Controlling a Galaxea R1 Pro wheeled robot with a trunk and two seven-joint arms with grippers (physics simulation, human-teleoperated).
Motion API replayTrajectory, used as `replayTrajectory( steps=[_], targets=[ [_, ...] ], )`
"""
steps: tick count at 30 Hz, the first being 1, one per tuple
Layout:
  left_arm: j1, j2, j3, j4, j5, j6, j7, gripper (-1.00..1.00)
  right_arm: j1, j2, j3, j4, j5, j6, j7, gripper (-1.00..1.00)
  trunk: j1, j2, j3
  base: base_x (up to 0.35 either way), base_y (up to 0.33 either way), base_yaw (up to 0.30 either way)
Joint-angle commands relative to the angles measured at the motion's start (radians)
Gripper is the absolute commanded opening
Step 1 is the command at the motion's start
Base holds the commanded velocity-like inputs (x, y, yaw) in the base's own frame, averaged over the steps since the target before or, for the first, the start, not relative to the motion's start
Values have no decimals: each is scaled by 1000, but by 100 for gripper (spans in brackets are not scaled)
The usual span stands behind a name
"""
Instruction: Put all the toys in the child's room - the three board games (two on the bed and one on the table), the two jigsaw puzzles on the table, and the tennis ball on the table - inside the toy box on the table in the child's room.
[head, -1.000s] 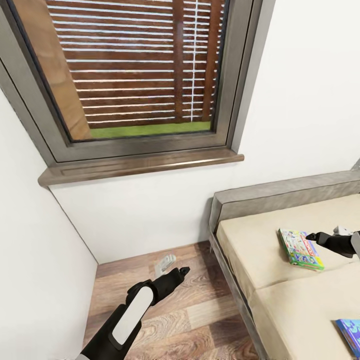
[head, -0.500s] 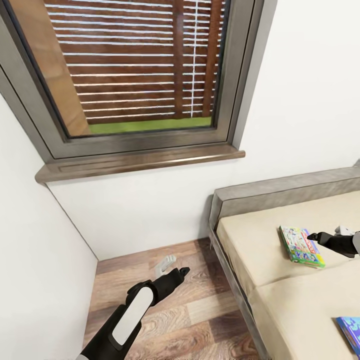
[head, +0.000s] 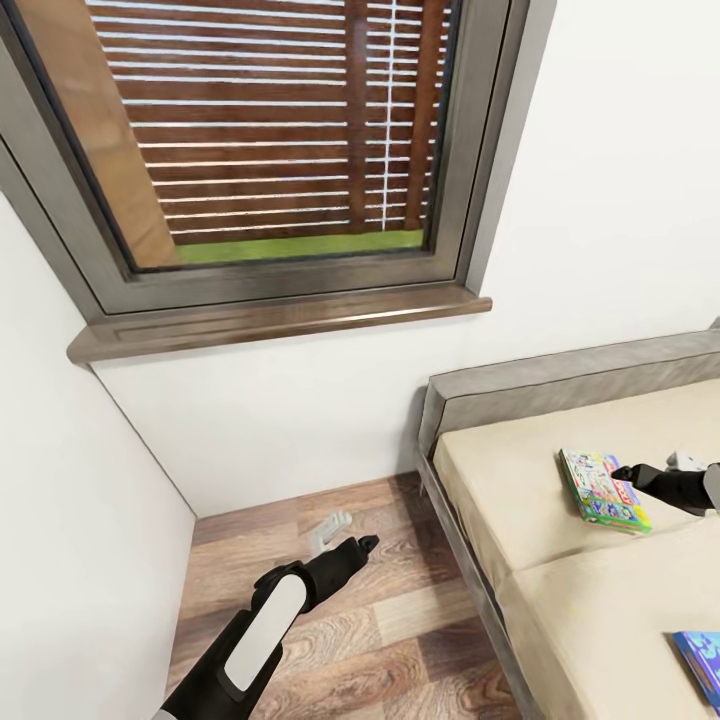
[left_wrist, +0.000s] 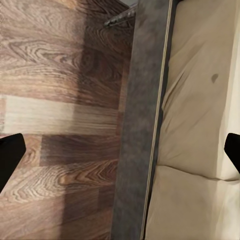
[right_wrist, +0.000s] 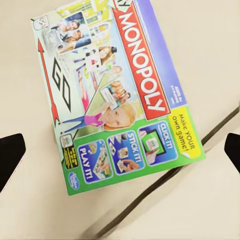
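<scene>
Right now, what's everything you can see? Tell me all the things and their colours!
Monopoly board game: one, white-green with a red banner, flat on the bed.
Blue board game: one, on the bed, cut by the picture's edge.
Bed: one, beige cushions, grey frame, by the wall.
Window: one, grey frame, brown slats outside.
Window sill: one, dark brown, under the window.
Floor: brown wood.
Small grey object: one, on the floor; unclear what.
Left gripper: black, over the floor, open.
Right gripper: black, above the Monopoly box, open.

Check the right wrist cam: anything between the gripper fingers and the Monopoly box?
Nothing. In the right wrist view the Monopoly box lies flat on bare bed cushion, framed by the open right gripper.
</scene>
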Motion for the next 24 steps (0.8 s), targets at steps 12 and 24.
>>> replayTrajectory(
  steps=[12,24],
  targets=[
    [0,0,0,3,10,1,8,100,0,-2,-3,0,-2,5,58,100,0,0,-14,0,0,0],
    [0,1,0,4,10,0,9,100,-1,-5,-4,1,-2,4,65,100,0,0,-32,0,0,0]
  ],
)
